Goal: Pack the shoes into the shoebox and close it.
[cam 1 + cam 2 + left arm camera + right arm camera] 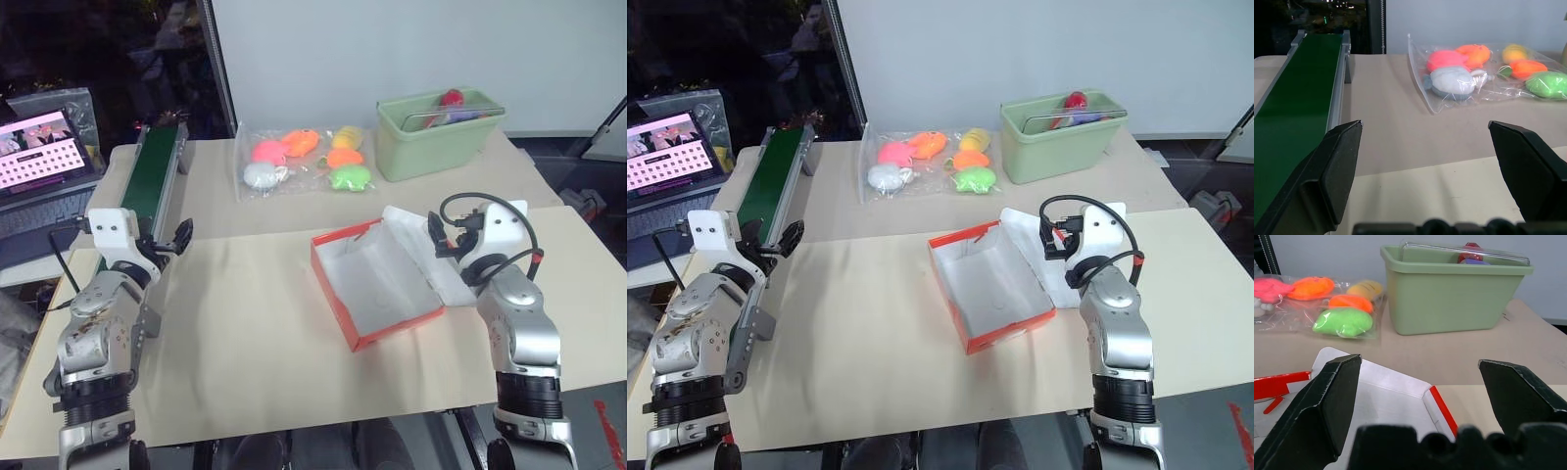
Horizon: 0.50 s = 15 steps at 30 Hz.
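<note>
Shoebox (377, 284): I see it lying open on the table (255, 343).
Left gripper (1425, 171): released, holding nothing.
Right gripper (1418, 404): released, above shoebox lid.

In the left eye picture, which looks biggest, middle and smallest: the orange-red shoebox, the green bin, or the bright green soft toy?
1. shoebox, open, lid folded back
2. green bin, though it sits farther from the camera, so the gap is unsure
3. green soft toy, clearly smallest

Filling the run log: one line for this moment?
shoebox: open, empty | left tool: open, empty | right tool: open, empty
</note>
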{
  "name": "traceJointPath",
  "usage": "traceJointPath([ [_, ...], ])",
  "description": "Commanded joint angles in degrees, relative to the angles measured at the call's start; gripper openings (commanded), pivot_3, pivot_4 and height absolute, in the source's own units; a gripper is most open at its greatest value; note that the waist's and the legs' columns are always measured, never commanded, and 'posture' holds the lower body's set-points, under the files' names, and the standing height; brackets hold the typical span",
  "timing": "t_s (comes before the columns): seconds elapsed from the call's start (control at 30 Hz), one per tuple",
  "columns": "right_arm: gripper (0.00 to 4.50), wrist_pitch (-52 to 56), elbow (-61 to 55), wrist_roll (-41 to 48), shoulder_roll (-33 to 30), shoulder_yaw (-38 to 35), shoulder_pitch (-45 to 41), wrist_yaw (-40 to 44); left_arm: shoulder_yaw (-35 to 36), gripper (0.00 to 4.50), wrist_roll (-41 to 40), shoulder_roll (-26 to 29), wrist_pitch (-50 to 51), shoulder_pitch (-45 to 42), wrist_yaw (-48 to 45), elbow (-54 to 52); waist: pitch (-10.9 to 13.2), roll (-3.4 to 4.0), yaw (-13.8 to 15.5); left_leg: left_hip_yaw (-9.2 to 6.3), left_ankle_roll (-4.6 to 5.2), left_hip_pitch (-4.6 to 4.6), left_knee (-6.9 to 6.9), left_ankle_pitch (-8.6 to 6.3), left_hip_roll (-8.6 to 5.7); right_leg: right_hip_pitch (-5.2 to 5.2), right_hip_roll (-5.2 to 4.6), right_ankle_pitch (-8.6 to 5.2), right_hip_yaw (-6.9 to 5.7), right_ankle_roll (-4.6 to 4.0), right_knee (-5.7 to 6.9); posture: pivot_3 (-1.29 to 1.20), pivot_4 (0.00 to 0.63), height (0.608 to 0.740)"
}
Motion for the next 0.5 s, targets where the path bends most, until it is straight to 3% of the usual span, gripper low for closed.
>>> traceJointPath([
  [0.03,4.50,0.69,-4.02,0.41,0.40,1.42,-0.28,0.88,-1.32,4.40,0.39,0.27,-0.53,-0.77,-0.31,-1.72,0.00,0.00,-0.01,0.00,0.00,0.00,0.00,0.00,0.00,0.00,0.00,0.00,0.00,0.00,0.00,0.00,0.150,0.740],
  [0.27,4.50,12.47,-13.17,11.29,-1.51,15.60,-6.42,19.83,-2.01,4.40,0.74,0.26,-0.72,-1.69,-0.08,0.09,0.00,0.00,-0.60,0.02,0.00,0.01,0.00,0.00,0.09,-0.02,0.05,0.02,0.00,-0.03,0.02,0.00,0.150,0.740],
  [0.5,4.50,18.49,-18.27,24.63,-8.57,18.25,-7.52,38.45,1.37,4.40,0.28,3.22,-1.73,2.96,-2.33,-1.41,0.00,-0.03,0.51,-0.09,0.01,-0.07,0.00,-0.09,0.11,0.01,0.07,0.01,-0.13,-0.01,-0.15,0.00,0.150,0.740],
])
